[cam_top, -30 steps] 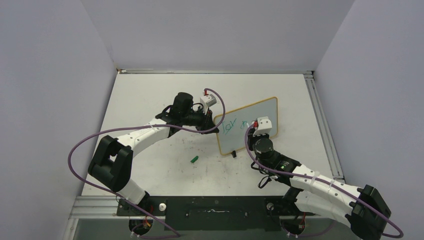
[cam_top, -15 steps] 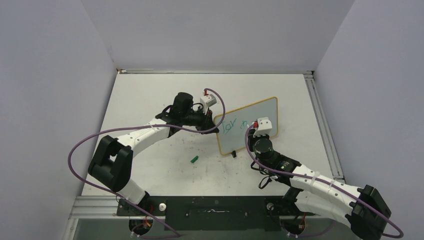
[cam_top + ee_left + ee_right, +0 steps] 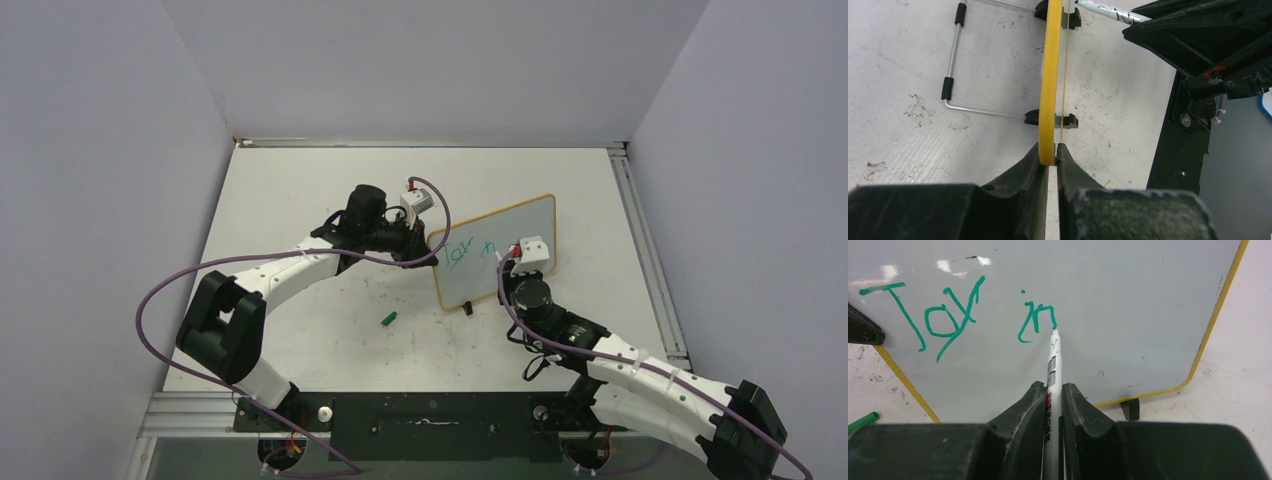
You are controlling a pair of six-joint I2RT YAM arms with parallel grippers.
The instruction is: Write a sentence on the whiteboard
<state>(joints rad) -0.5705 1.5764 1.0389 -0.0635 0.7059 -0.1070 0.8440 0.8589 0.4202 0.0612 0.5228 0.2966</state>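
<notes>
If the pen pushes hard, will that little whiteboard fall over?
On its own it would probably tip easily: the whiteboard is thin and stands on edge on small feet and a wire stand. Right now the left gripper pinches its yellow rim, so it should hold steady. It looks stiff, not bendy, since that edge runs straight.

The whiteboard (image 3: 520, 220) is a small white rectangle with rounded corners and a thin yellow rim. It stands nearly upright on two black feet (image 3: 1068, 120), with a wire stand (image 3: 950, 75) behind it, right of centre on the tabletop (image 3: 300, 190). It is set at an angle, its left end nearer than its right. The sentence (image 3: 962, 315) is thin teal-green handwriting on the board's upper left, reading "Joy in" in one line.
</notes>
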